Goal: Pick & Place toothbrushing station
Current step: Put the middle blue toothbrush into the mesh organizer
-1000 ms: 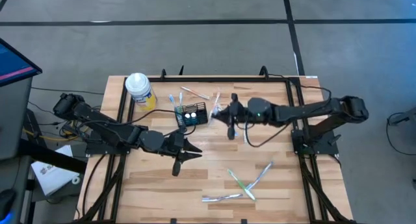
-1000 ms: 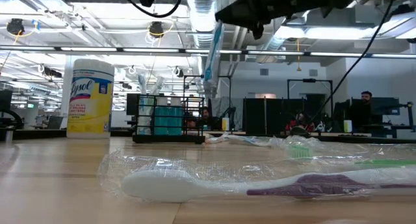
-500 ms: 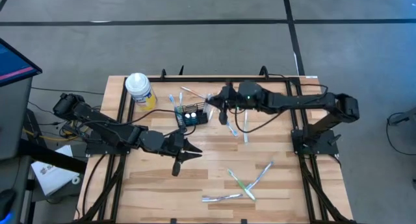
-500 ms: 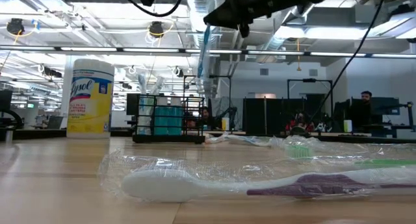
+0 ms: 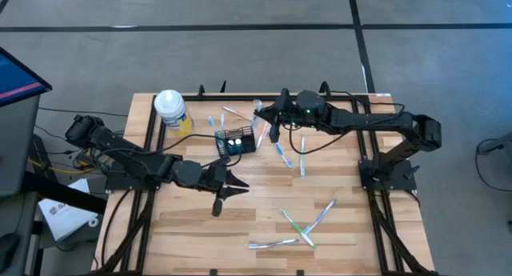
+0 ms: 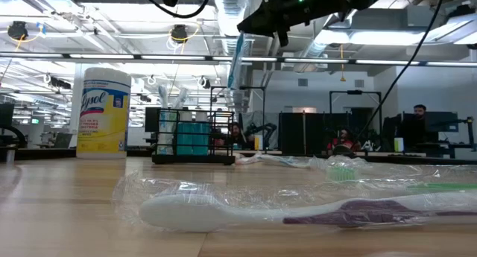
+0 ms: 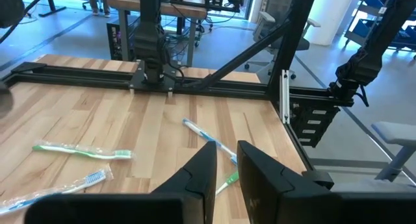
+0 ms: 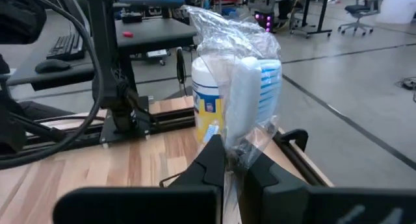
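Surface: pale wooden slat table (image 5: 184,228) in a black frame, on grey concrete floor.
Station: small black wire-mesh caddy (image 5: 235,141) stands toward the table's far side, near the yellow wipes canister with white lid (image 5: 171,110).
My right gripper (image 5: 260,126): raised just beside the caddy, jaws clamped on a plastic-wrapped blue-bristled toothbrush (image 8: 250,94).
My left gripper (image 5: 237,185): near the table's middle, fingers narrowly parted, holding nothing.
Loose items: wrapped toothbrushes (image 5: 302,222) lie scattered.
Room: open workshop with desks, ceiling lights, a person (image 6: 419,112) far off.
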Available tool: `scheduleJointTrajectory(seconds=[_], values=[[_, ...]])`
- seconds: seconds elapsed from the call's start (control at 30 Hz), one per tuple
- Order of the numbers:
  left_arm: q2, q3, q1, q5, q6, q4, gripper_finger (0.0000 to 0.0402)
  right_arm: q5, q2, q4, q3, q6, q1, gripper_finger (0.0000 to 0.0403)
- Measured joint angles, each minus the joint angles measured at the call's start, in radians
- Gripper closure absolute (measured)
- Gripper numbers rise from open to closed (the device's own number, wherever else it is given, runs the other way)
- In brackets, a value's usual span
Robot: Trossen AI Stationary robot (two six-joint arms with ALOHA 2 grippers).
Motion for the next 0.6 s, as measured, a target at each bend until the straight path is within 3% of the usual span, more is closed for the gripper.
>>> scheduleJointTrajectory(seconds=[0.33,0.6], values=[[0.000,-0.001,0.002,0.000,0.000,0.003,0.0348,-0.023,0.146,0.057,0.025,0.032,-0.022,0.0396],[0.000,-0.002,0.002,0.000,0.019,0.000,0.0348,-0.025,0.169,0.050,0.039,0.017,-0.033,0.0397]])
